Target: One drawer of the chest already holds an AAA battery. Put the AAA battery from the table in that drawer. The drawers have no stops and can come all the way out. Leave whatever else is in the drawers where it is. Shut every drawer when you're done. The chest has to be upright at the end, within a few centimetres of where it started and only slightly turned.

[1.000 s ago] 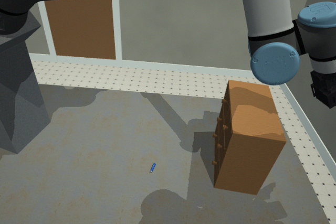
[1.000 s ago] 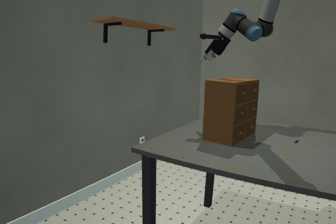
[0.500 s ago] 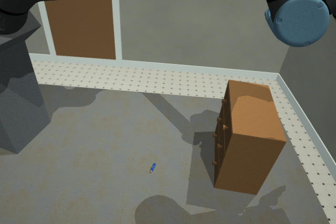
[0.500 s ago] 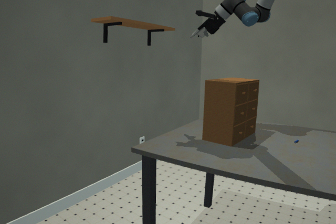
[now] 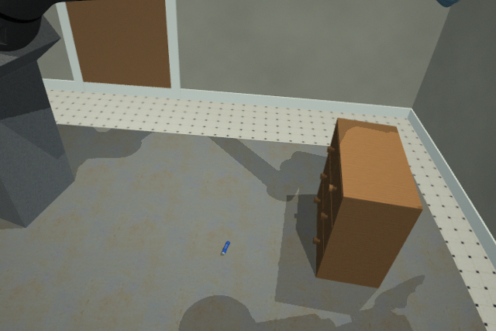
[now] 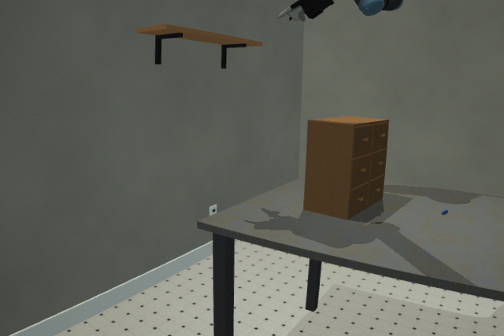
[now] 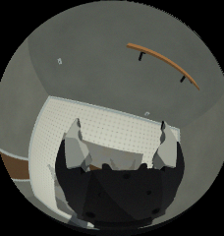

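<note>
Mottled grey walls and dotted cream tiles surround a stained grey tabletop [image 5: 139, 207] [image 6: 460, 242] bearing a blue AAA battery [image 5: 225, 247] [image 6: 444, 212] and a six-drawer wooden chest [image 5: 380, 167] [image 6: 329, 165].

Lying on its side, the battery sits on the table out from the chest's drawer fronts; its long axis runs obliquely in the top view, silvery-white end toward the lower left, blue end toward the upper right. Smooth and cylindrical, it contrasts with the boxy, upright chest of fine-grained orange-brown wood, whose drawers look shut, each with a small protruding knob. High above the table, the two-jaw gripper [image 6: 291, 16] [image 7: 122, 120] has its pale, angular fingers spread wide, with nothing between them.
</note>
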Controlling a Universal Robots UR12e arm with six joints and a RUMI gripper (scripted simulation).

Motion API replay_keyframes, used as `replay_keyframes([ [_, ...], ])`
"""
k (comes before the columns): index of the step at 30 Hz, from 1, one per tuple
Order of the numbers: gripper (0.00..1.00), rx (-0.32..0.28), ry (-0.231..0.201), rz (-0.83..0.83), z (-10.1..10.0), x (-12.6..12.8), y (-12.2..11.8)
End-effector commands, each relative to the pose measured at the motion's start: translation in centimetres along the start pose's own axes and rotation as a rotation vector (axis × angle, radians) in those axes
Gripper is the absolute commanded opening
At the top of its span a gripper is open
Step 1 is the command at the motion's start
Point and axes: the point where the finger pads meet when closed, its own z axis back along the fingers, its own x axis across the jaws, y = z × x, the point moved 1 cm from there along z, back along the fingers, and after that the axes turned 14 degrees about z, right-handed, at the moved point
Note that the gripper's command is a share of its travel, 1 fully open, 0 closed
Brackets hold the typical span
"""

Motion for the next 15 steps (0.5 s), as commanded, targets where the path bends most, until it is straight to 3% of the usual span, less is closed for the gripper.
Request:
replay_keyframes([
  [1, 1.0, -0.033, 0.004, -0.004, 2.2, -0.5, -1.0],
  [10, 1.0, -0.185, 0.033, -0.02, 5.4, -3.6, -9.3],
  [12, 1.0, -0.185, 0.033, -0.02, 5.4, -3.6, -9.3],
  [15, 1.0, -0.237, 0.044, -0.027, 6.7, -4.8, -12.2],
])
